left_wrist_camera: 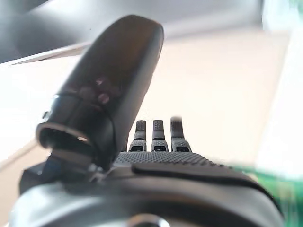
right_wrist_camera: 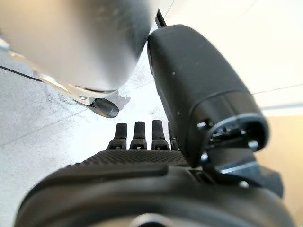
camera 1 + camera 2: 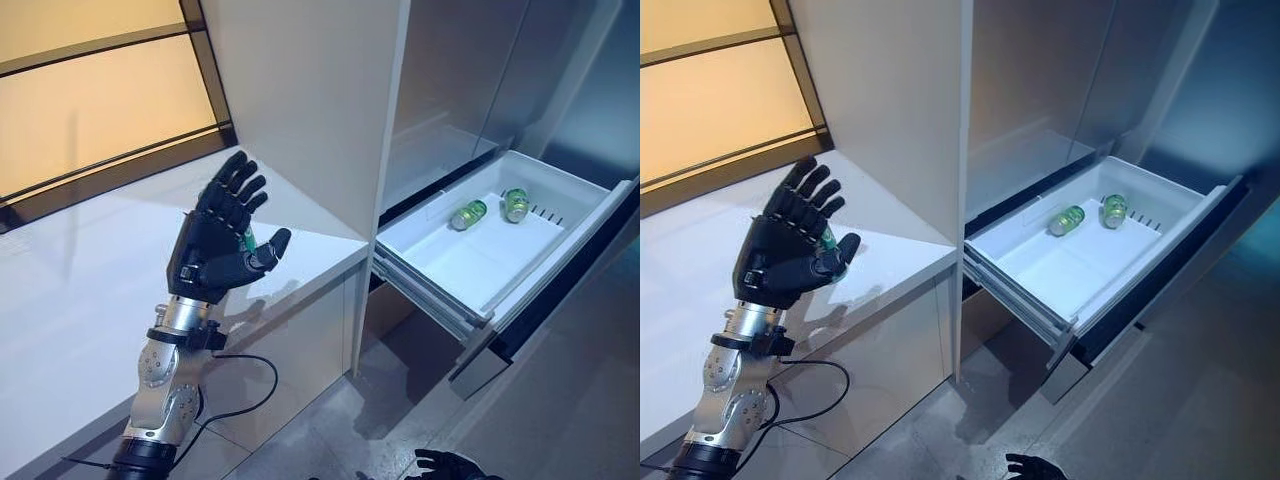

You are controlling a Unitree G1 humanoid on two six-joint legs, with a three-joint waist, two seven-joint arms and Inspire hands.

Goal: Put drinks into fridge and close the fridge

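Observation:
A white fridge drawer (image 3: 482, 268) stands pulled out at the right. Two green drink bottles lie on their sides at its back, one (image 3: 468, 214) to the left of the other (image 3: 516, 204). My left hand (image 3: 215, 250) is raised above the white counter (image 3: 70, 300), fingers spread and straight. A bit of a green drink (image 3: 247, 240) peeks out between its thumb and fingers, mostly hidden behind the palm. It also shows as a green blur (image 1: 279, 189) in the left wrist view. My right hand (image 3: 450, 465) hangs low over the floor, fingers straight in its wrist view (image 2: 137, 135).
A tall white cabinet panel (image 3: 310, 100) rises between the counter and the fridge opening. A dark-framed window (image 3: 100, 110) runs behind the counter. The grey fridge door (image 3: 600, 100) stands behind the drawer. Grey floor (image 3: 560, 400) lies below the drawer.

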